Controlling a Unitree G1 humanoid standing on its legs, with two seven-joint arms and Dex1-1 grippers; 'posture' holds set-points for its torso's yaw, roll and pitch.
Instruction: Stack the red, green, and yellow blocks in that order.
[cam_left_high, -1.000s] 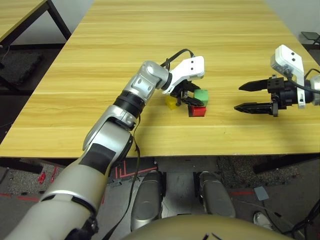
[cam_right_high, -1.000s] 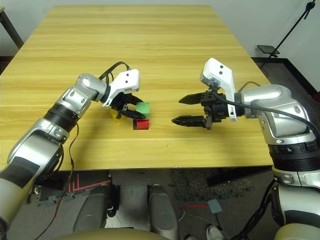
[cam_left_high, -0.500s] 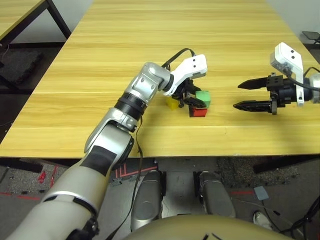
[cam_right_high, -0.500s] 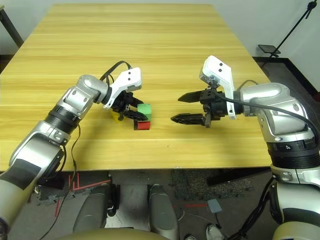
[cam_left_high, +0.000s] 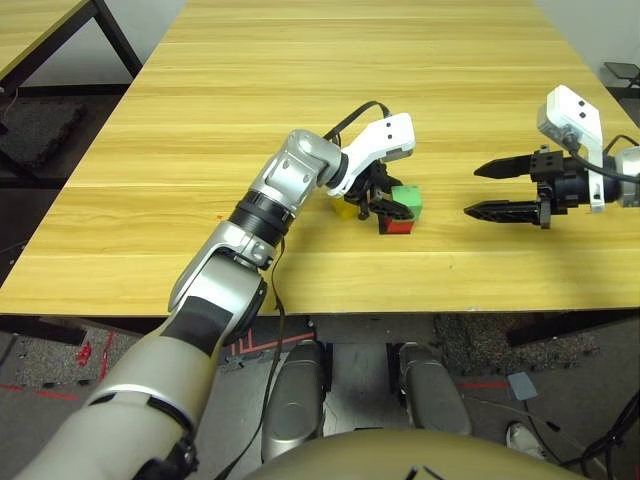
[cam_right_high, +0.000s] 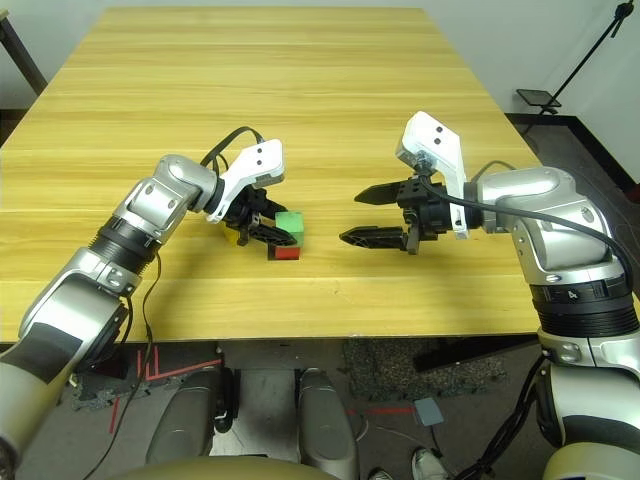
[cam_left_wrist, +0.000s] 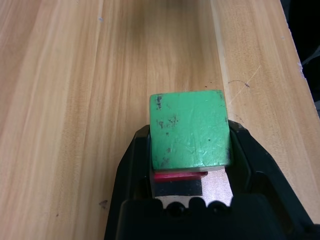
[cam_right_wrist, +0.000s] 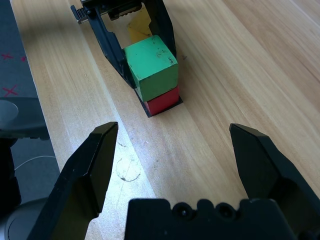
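Observation:
The green block (cam_left_high: 405, 198) sits on top of the red block (cam_left_high: 397, 226) near the table's front middle. My left gripper (cam_left_high: 388, 203) is shut on the green block, one black finger (cam_left_wrist: 135, 160) against each of its sides. The red block (cam_left_wrist: 180, 175) peeks out below the green block (cam_left_wrist: 189, 130). The yellow block (cam_right_high: 232, 238) lies on the table just left of the stack, partly hidden by my left fingers. My right gripper (cam_right_high: 350, 218) hovers open to the right of the stack, apart from it, its fingers pointing at the blocks (cam_right_wrist: 151, 66).
A thin flat black patch (cam_right_wrist: 149, 113) shows under the red block's edge. The wooden table (cam_left_high: 300, 100) stretches far behind the blocks. Its front edge (cam_left_high: 330, 310) runs close below the stack. A second table (cam_left_high: 30, 30) stands at far left.
My left gripper has lowered the green block slightly, so it now sits a little off-centre over the red one. The right gripper has barely shifted.

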